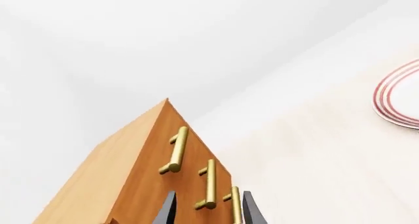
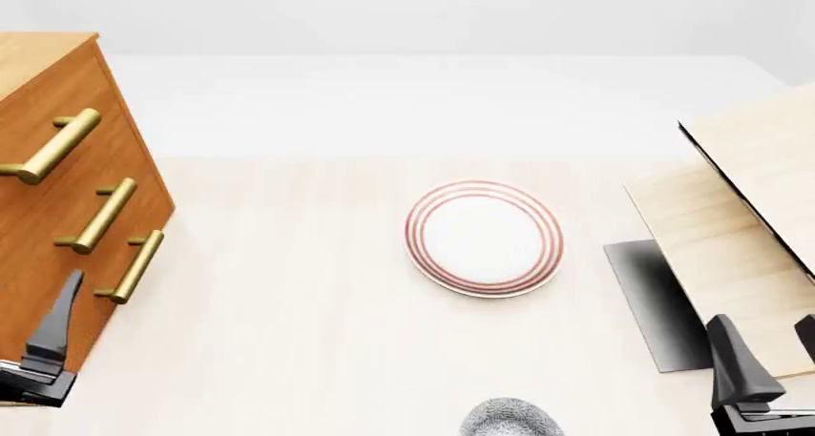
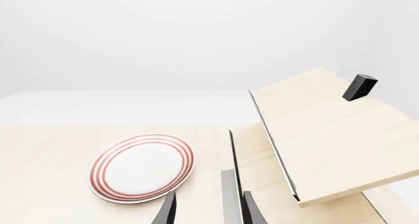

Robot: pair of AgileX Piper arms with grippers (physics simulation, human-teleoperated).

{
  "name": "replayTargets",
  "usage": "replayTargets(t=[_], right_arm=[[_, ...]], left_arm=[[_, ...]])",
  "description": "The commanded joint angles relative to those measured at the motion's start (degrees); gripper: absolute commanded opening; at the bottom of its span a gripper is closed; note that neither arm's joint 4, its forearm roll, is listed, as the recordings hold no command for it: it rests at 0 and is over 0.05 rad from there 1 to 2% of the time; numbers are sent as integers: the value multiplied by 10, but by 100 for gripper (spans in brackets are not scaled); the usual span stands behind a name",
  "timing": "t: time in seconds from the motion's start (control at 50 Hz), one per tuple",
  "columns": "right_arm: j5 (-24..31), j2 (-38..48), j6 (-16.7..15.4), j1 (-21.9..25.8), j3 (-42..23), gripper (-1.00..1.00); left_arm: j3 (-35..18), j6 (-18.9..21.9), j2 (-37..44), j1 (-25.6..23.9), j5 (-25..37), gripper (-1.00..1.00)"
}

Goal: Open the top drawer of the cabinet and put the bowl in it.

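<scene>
The orange-brown cabinet (image 2: 52, 255) stands at the table's left edge with all three drawers pushed in. The top drawer (image 2: 32, 112) carries the uppermost brass handle (image 2: 52, 145), also seen in the left wrist view as the handle (image 1: 175, 150) nearest the cabinet's top corner. My left gripper (image 1: 208, 209) is open and empty, low in front of the cabinet, short of the handles; only one finger (image 2: 57, 326) shows in the front view. The speckled bowl (image 2: 510, 420) sits at the near edge, partly cut off. My right gripper (image 2: 762, 326) is open and empty at the near right.
A flat white plate with red rings (image 2: 484, 236) lies mid-table. A pale slanted wooden structure (image 2: 751, 207) on a dark grey base (image 2: 650, 302) fills the right side, close to my right gripper, with a small black block (image 3: 358, 87) on it.
</scene>
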Motion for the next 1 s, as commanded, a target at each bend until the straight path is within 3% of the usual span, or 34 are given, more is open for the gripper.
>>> replayTargets(t=[0.02,0.32,0.5,0.72,0.8,1.0], right_arm=[[0,-1,0,0,0,100],[0,0,0,0,0,100],[0,-1,0,0,0,100],[0,0,-1,0,0,100],[0,0,0,0,0,100],[0,0,-1,0,0,100]], left_arm=[[-10,70,25,-1,-31,100],[-24,145,127,-21,-121,100],[-8,227,195,-21,-188,100],[-43,270,197,-13,-164,100],[-39,300,204,-9,-177,100],[-47,330,213,0,-173,100]])
